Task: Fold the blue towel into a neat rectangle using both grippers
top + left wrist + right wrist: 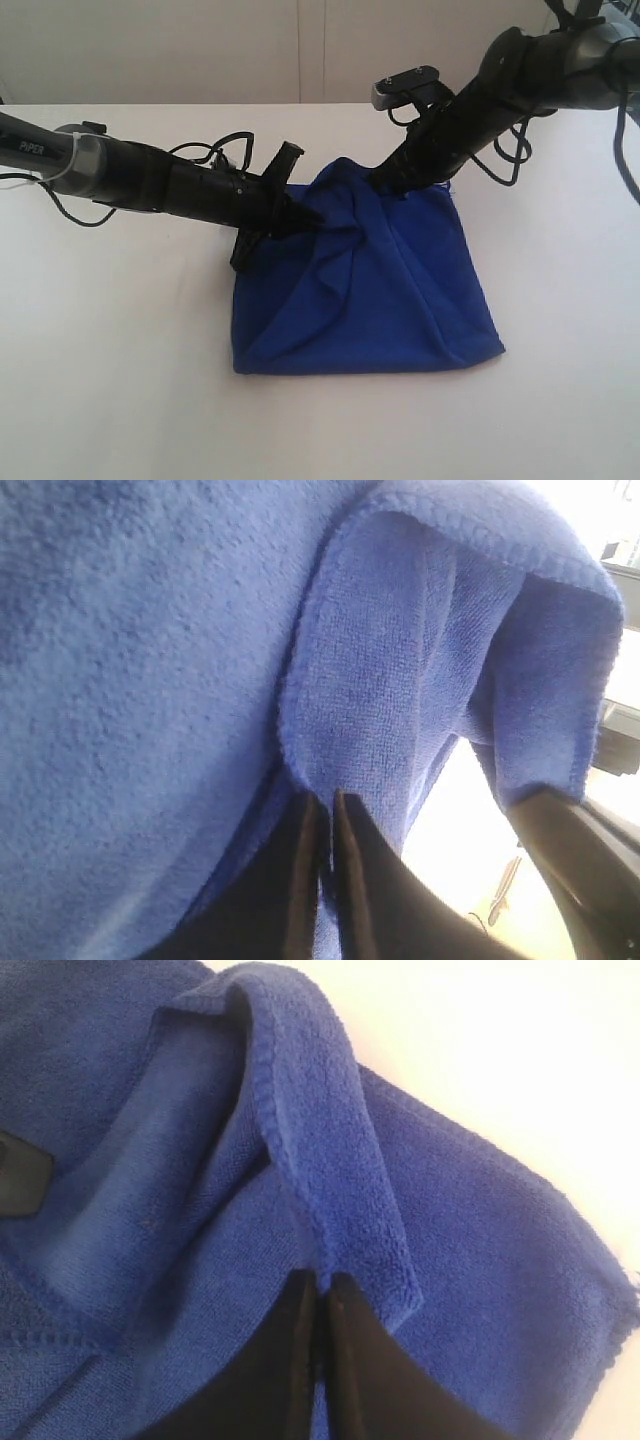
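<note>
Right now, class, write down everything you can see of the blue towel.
The blue towel is deep royal-blue terry cloth with stitched hems, apparently doubled over and creased. Its near part lies flat on the white table; its far edge is lifted, pinched by the right claw, shut on a fold, while the left claw is still closing on another.

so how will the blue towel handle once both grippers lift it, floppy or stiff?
Probably very floppy: the blue towel hangs in slack creases from where the right gripper pinches it. Likely light: a fingertip pinch alone holds its edge raised. The terry pile looks grippy, so slipping seems unlikely; the unheld middle should sag.
</note>
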You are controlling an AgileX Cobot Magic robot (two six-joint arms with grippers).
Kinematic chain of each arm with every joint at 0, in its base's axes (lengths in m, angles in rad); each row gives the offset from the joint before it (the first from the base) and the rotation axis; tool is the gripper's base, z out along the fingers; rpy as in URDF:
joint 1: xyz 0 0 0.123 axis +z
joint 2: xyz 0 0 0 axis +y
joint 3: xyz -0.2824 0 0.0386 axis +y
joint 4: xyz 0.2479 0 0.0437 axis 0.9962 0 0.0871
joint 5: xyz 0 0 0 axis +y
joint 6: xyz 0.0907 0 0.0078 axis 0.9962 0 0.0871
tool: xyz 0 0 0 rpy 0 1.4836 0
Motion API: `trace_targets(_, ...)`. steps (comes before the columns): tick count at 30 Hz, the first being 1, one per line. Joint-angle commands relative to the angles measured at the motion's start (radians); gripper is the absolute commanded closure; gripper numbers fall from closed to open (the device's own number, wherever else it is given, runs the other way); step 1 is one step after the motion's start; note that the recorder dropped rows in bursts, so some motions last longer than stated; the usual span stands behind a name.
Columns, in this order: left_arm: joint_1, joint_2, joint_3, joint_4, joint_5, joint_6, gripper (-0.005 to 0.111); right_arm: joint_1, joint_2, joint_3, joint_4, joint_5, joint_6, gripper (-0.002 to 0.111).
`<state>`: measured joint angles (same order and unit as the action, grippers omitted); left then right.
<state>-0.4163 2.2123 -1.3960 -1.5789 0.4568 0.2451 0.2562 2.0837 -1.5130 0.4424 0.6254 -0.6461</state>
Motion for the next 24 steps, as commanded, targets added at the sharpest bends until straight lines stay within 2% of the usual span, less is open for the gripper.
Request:
trace_targets(1, 0.002, -0.001, -0.003, 0.014, 0.053, -0.001, 0.094, -0.007, -0.006, 0.002, 0.005, 0.001, 0.005, 0.108)
trace_targets(7, 0.07, -0.003, -0.003, 0.149, 0.213, 0.073, 0.096, -0.007, -0.041, 0.002, 0.001, 0.019, 0.025, 0.108)
trace_targets(12, 0.145, -0.023, -0.003, 0.22, 0.359, 0.268, 0.107, -0.009, -0.096, 0.002, -0.025, 0.08, 0.025, 0.108)
trace_targets(17, 0.182, -0.111, -0.003, 0.294, 0.407, 0.4, 0.107, -0.009, -0.15, 0.002, -0.078, 0.126, 0.025, 0.108)
trace_targets(24, 0.183, -0.3, -0.003, 0.575, 0.417, 0.469, 0.107, -0.009, -0.232, 0.002, -0.103, 0.216, 0.025, 0.108)
